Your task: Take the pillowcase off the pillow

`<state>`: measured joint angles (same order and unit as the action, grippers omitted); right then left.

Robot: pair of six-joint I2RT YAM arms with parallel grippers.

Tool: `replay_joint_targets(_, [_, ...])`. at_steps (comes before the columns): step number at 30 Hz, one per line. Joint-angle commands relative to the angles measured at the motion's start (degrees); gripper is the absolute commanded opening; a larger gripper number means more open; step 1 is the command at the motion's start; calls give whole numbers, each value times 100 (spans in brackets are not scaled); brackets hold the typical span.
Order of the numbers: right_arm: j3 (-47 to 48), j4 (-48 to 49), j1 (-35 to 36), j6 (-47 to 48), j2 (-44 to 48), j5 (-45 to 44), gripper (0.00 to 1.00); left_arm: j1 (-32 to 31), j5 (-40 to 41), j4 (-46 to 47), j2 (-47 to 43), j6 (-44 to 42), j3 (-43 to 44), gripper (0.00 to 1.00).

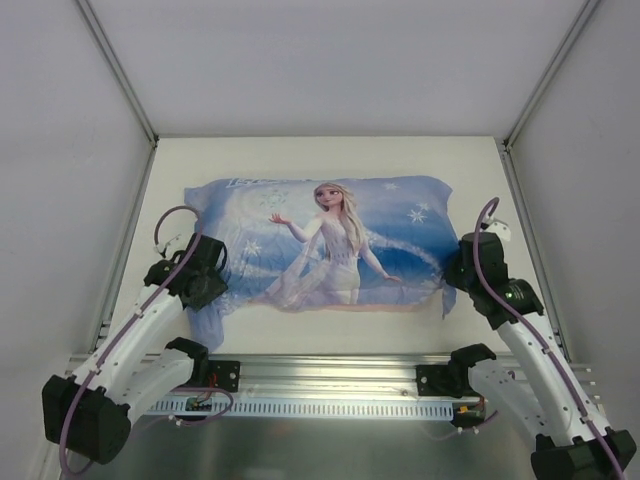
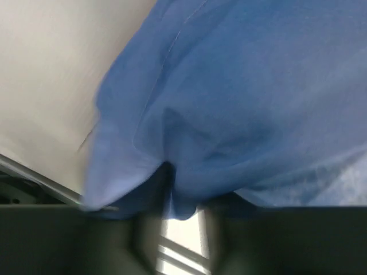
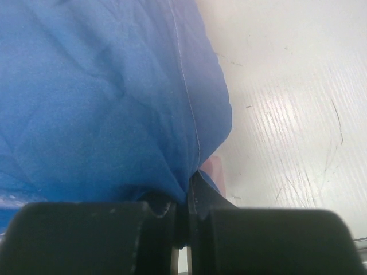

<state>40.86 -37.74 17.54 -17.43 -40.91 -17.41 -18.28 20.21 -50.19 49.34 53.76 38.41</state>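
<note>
The pillow is wholly hidden inside the blue printed pillowcase (image 1: 330,245), so I see only its plump bulge; the pillowcase lies across the middle of the desk (image 1: 300,160) with its long sides along the near and far edges. My right pincer (image 3: 182,212) is at the near right corner of the pillowcase. Its jaws are pressed together on a tuck of blue cloth by the seam, and a bit of pink shows just beside that tuck. My left pincer (image 2: 183,229) is at the near left corner, where a loose flap of the pillowcase sags toward the near edge. Its jaws stand partly apart with a fold of cloth hanging between them. That view is blurred, so I cannot tell whether the fold is pinched. Bare desk runs as a wide strip along the far edge and a narrower one along the near edge. Slim margins lie at the left and right edges, where white walls (image 1: 60,180) rise. A metal rail (image 1: 330,370) borders the near edge.
</note>
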Motion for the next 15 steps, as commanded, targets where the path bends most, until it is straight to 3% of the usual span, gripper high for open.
replay_joint_targets(1, [168,258,-128,135,-66,413,4,44,91,167,400,338,-27,16])
replay_joint_targets(2, [142,258,-137,161,-75,475,16,44,28,255,462,198,25,0])
replay_joint_targets(5, [36,293,-146,327,21,782,55,44,-34,247,445,-66,385,0])
replay_joint_targets(6, [10,293,-146,363,56,983,74,44,-52,247,201,-259,482,0])
replay_joint_targets(8, [-87,293,-146,486,144,1134,87,44,-61,247,-142,-418,816,0])
replay_joint_targets(11, [-289,293,-146,504,285,1389,90,53,-34,256,-793,-751,1264,0])
replay_joint_targets(15, [-710,442,-137,355,346,1827,88,53,-192,247,-891,-963,1712,0])
